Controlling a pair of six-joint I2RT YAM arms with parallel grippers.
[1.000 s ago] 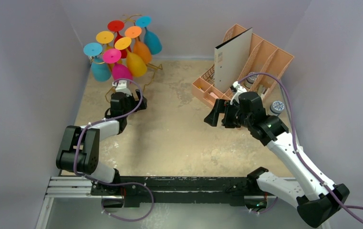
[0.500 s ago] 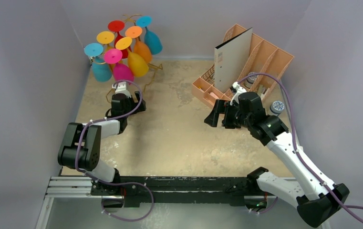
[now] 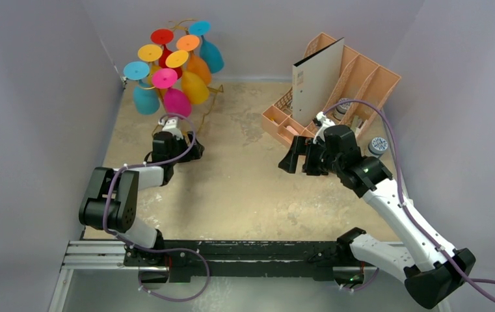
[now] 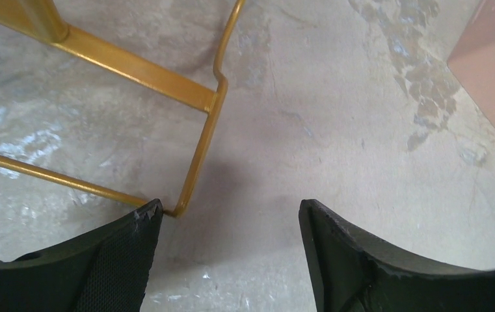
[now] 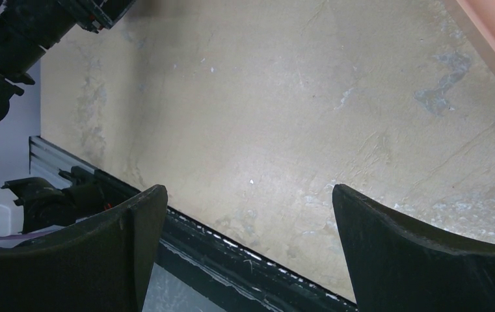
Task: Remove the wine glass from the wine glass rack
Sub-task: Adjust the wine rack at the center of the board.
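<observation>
Nearest me, my right tool (image 5: 248, 195) hangs released, jaws wide, over bare counter (image 3: 251, 188) with nothing between them. It has not moved in the last second, so it plays no part yet.

The left tool (image 4: 228, 214) is where things changed. It is low at the foot of the rack (image 4: 144, 68), jaws apart and gripping nothing, though they have narrowed a little from a second ago. In the wrist view, the corner of the gold base wire (image 4: 181, 209) touches the tip of one finger (image 4: 118, 250). It lies beside the finger, not between the two.

Further back, the whole rack and its load have shifted right and a bit toward me since a second ago. I judge that my finger is dragging the base along instead of reaching a glass.

Every wine glass is still hanging on the rack, foot up. The pink glass (image 3: 176, 102) is nearest the left tool, with the blue glass (image 3: 146, 99) and yellow glass (image 3: 194, 86) on either side. None is off, so the task has not really begun. I'd lift clear of the wire before the rack tips.

The peach organiser (image 3: 368, 75) at far right is untouched.
</observation>
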